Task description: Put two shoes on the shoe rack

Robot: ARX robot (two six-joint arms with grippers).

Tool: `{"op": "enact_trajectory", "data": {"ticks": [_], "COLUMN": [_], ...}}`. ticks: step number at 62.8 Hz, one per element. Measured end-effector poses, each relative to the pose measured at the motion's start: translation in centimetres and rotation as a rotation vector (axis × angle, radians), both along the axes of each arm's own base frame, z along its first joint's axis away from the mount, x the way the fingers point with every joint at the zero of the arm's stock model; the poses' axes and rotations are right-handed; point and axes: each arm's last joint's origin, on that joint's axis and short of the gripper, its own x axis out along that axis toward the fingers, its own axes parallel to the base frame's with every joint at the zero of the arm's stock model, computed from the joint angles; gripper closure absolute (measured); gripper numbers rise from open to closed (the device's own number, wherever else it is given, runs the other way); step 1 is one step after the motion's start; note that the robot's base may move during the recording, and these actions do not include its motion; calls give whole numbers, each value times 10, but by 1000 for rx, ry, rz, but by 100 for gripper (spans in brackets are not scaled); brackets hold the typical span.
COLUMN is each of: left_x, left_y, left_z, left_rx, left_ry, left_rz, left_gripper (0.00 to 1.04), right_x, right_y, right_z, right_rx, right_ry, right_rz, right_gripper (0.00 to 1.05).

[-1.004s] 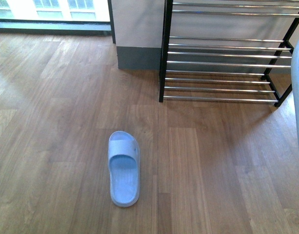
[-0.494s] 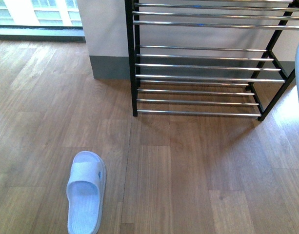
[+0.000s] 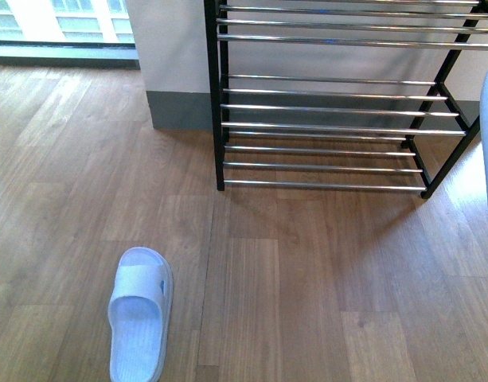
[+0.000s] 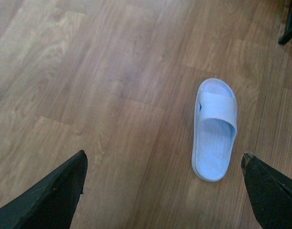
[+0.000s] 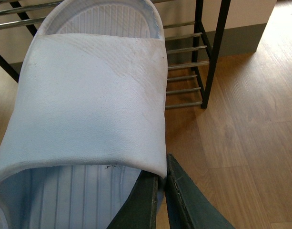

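Shoes in this job turn out to be two pale blue slides, and I have one of them. My right hand (image 5: 161,183) is clamped on the side edge of the held slide (image 5: 93,90), which fills the right wrist view. Over the last couple of seconds my front view has swung, so the shoe rack (image 3: 219,119) now stands almost squarely ahead rather than off to my right. In the last half second that view has not shifted, so I judge the turn is finished and I am lined up for the pick-up. The tiers I can see carry nothing. The second slide (image 3: 138,314) lies flat on the floor (image 3: 307,302), toe toward the wall (image 3: 172,48), well short of the rack and off its left end. My left hand (image 4: 165,153) hangs above it, fingers spread wide with nothing between them. Neither shoe is racked yet, so I judge the next move is to reach my left hand down to the second slide.
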Motion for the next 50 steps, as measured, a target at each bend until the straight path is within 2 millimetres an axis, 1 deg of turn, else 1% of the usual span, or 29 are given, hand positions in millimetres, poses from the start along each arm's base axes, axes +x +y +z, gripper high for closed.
{"op": "enact_trajectory", "data": {"ticks": [4, 6, 9, 13, 15, 18, 24, 26, 29, 34, 37, 40, 42, 43, 50], "left_x": [10, 12, 19, 26, 34, 40, 54, 57, 62, 69, 76, 80, 81, 82, 81], "left_y": [-2, -2, -3, -5, -7, -9, -12, -13, -14, -16, -19, -21, -21, -22, -22], "left_z": [-17, -21, -37, -54, -67, -78, -106, -113, -128, -145, -161, -171, -174, -180, -203], "left_rx": [1, 2, 8, 12, 13, 14, 27, 33, 49, 80, 96, 114, 123, 141, 160], "left_ry": [36, 44, 85, 122, 142, 161, 220, 236, 275, 310, 334, 353, 361, 377, 417], "left_rz": [-2, -1, -1, -6, -12, -18, -29, -30, -44, -60, -73, -78, -78, -73, -64], "left_gripper": [9, 9, 9, 9, 9, 9, 9, 9, 9, 9, 9, 9, 9, 9, 9], "right_x": [0, 0, 0, 0, 0, 0, 0, 0, 0, 0, 0, 0, 0, 0, 0], "right_y": [0, 0, 0, 0, 0, 0, 0, 0, 0, 0, 0, 0, 0, 0, 0], "right_z": [0, 0, 0, 0, 0, 0, 0, 0, 0, 0, 0, 0, 0, 0, 0], "right_rx": [0, 0, 0, 0, 0, 0, 0, 0, 0, 0, 0, 0, 0, 0, 0], "right_ry": [0, 0, 0, 0, 0, 0, 0, 0, 0, 0, 0, 0, 0, 0, 0], "right_rz": [0, 0, 0, -1, -1, 0, 0, 0, -1, 0, 0, 0, 0, 0, 0], "right_gripper": [103, 103, 103, 103, 103, 103, 103, 103, 103, 103, 103, 103, 103, 103, 103]}}
